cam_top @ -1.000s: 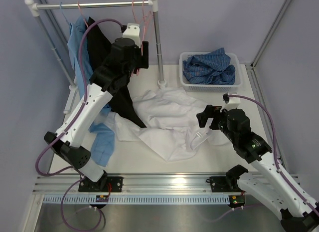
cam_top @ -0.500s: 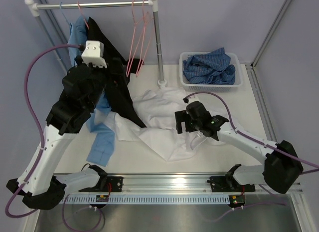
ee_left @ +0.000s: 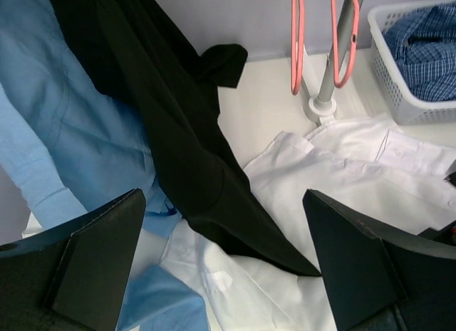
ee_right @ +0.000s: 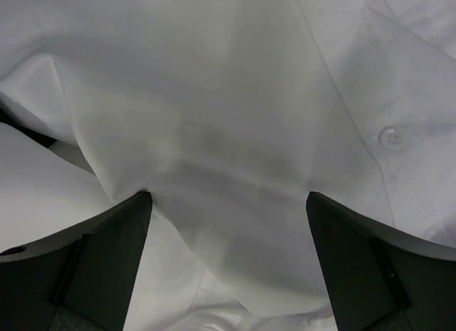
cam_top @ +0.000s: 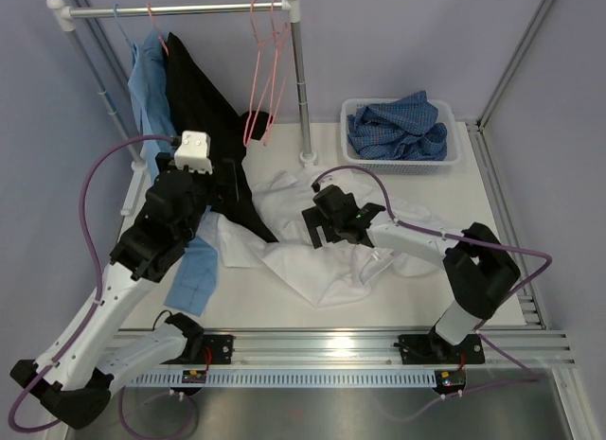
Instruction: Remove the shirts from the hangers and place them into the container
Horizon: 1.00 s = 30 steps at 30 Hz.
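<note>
The white shirt (cam_top: 317, 255) lies spread on the table. My right gripper (cam_top: 314, 227) is open and just above it, with nothing between its fingers (ee_right: 107, 253). My left gripper (cam_top: 227, 180) is open and empty, in front of the hanging black shirt (ee_left: 178, 132) and light blue shirt (ee_left: 71, 124). Both hang from the rack's left end. Two empty pink hangers (cam_top: 265, 71) hang at the rack's right end. The blue checked shirt (cam_top: 398, 128) fills the white container (cam_top: 453, 149) at the back right.
The rack's right pole (cam_top: 301, 90) stands on its foot between the hangers and the container. The rack's rod (cam_top: 180, 9) runs across the back left. A light blue sleeve (cam_top: 194, 270) trails on the table by my left arm. Frame posts line the right edge.
My left arm dropped from the pink hangers down and left to the black shirt, and its jaws opened wide. My right arm swung left across the white shirt.
</note>
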Each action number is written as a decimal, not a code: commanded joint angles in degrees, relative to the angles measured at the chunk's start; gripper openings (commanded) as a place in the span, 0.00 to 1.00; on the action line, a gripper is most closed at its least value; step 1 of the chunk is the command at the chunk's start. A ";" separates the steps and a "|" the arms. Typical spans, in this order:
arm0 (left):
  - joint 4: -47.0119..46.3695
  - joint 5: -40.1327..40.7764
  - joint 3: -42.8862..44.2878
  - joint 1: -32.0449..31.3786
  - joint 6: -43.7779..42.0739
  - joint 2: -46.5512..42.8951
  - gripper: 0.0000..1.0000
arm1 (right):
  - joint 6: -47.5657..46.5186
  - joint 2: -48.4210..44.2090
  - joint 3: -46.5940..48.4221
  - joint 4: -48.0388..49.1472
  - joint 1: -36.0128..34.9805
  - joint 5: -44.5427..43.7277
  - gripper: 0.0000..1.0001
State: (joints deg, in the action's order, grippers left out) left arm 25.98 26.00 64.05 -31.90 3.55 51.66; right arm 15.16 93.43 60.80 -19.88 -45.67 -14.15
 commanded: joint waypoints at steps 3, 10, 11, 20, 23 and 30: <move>-9.45 3.97 -1.82 0.26 -1.79 -4.10 0.99 | -3.55 4.57 6.00 -0.60 -2.93 -3.95 0.99; -10.51 5.11 -2.88 0.35 -2.41 -4.90 0.99 | -5.48 8.17 11.09 -0.25 -4.51 -2.90 0.99; -10.51 5.11 -2.88 0.35 -2.50 -4.90 0.99 | -5.58 8.35 11.53 -0.07 -4.60 -2.99 1.00; -10.51 5.29 -3.14 0.35 -2.94 -5.16 0.99 | -6.11 14.41 17.69 0.54 -4.69 -3.42 1.00; -10.42 5.47 -3.14 0.35 -3.11 -5.25 0.99 | -6.10 16.78 19.53 0.54 -4.69 -3.60 0.99; -10.42 5.47 -3.14 0.44 -3.11 -5.34 0.99 | -4.26 21.27 21.65 -0.69 -4.60 -8.08 0.84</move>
State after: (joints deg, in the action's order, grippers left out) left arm 19.57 29.85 61.30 -31.83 0.97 47.24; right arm 10.15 114.04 79.96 -20.49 -49.82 -17.89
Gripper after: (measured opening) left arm 0.988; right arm 0.872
